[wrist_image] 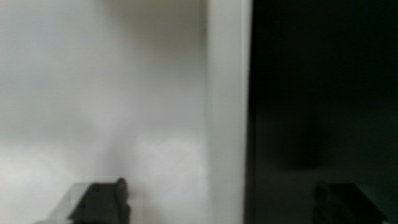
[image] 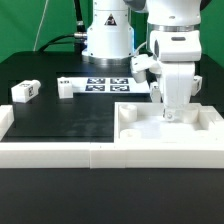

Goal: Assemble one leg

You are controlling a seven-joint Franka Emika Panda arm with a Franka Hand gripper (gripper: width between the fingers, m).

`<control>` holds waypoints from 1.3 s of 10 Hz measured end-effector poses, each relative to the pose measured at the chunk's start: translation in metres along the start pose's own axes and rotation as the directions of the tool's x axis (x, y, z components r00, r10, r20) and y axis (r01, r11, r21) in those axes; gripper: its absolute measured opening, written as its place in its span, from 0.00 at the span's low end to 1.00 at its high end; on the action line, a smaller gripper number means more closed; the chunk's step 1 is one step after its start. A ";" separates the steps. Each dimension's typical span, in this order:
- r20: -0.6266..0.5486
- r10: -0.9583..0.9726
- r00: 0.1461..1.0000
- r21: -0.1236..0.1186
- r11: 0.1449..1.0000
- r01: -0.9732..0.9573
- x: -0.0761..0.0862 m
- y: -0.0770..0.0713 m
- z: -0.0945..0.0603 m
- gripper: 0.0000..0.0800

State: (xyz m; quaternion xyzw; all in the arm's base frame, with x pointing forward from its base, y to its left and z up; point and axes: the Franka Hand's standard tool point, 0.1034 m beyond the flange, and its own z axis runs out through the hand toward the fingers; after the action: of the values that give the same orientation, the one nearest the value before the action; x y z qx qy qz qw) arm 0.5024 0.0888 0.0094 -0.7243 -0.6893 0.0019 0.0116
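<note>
Black table (image: 60,125): leg (image: 24,91) well apart from hand (image: 170,114).

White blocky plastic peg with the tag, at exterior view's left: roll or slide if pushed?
The white blocky plastic peg likely slides, not rolls: its faces look flat. Probably stiff and light, being small solid-looking plastic. It lies low, so tipping seems unlikely.

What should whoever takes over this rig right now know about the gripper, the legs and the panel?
Gripper: open, holding nothing, low over the white panel at the exterior view's right.
Legs: one leg lies loose at the exterior view's far left, a second leg beside the marker board.
Done: no leg visibly fitted to the panel.
Left: pick up a leg and fit it to the panel.
</note>
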 end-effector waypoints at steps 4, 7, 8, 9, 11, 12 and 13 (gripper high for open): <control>0.000 0.001 1.000 0.000 1.000 -0.001 0.000 0.000 0.000 0.81; 0.001 0.004 1.000 0.000 1.000 -0.004 0.000 -0.001 -0.001 0.81; 0.004 0.016 1.000 -0.002 1.000 -0.016 0.000 -0.006 -0.006 0.81; 0.009 0.046 0.999 -0.004 0.999 -0.046 0.001 -0.017 -0.016 0.81; 0.018 0.094 0.995 -0.021 0.995 -0.093 -0.001 -0.034 -0.039 0.81; 0.024 0.114 0.993 -0.025 0.993 -0.113 -0.005 -0.045 -0.048 0.81; 0.024 0.175 0.984 -0.025 0.984 -0.175 -0.007 -0.051 -0.050 0.81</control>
State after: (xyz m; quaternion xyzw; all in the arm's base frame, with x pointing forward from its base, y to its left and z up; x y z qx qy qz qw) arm 0.4518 0.0840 0.0604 -0.7821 -0.6231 0.0045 -0.0060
